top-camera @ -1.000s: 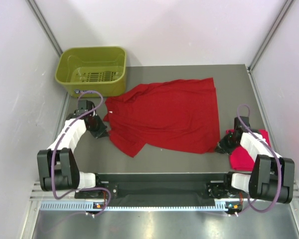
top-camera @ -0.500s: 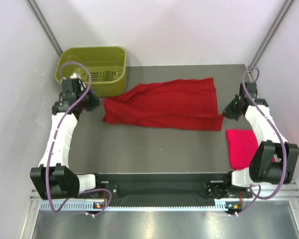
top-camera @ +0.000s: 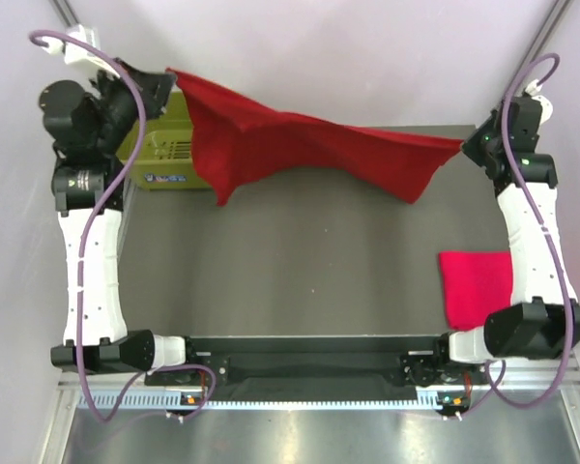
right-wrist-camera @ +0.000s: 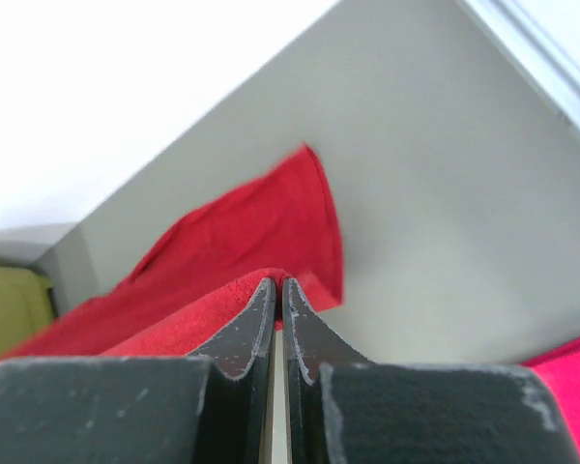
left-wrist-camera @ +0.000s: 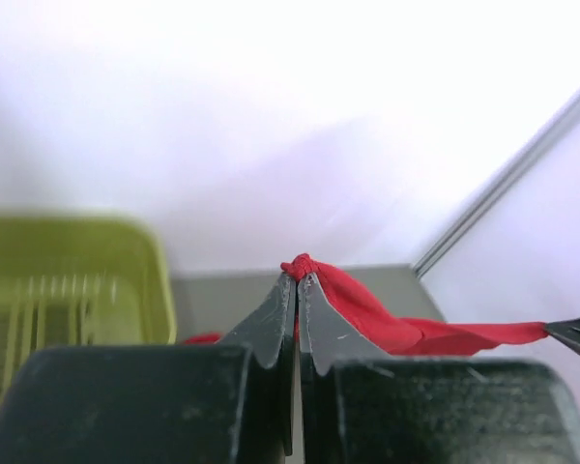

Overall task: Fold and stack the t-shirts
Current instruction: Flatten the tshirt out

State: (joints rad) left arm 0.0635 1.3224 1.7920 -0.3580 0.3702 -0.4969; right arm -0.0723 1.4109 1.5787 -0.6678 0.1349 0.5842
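The deep red t-shirt (top-camera: 300, 145) hangs in the air, stretched between both grippers high above the back of the table. My left gripper (top-camera: 170, 77) is shut on its left end, and a bunch of red cloth (left-wrist-camera: 314, 274) shows at the closed tips in the left wrist view. My right gripper (top-camera: 464, 147) is shut on its right end, with the cloth (right-wrist-camera: 232, 261) pinched in the right wrist view. The pinkish red t-shirt (top-camera: 476, 285) lies folded flat on the table at the right, under the right arm.
The olive-green basket (top-camera: 158, 153) stands at the back left, partly hidden behind the left arm and the hanging shirt. White walls enclose the table on three sides. The grey tabletop (top-camera: 300, 271) lies below the shirt.
Both arms have risen and moved back, lifting the deep red shirt off the table until it hangs stretched between them. The pinkish red shirt has not moved.
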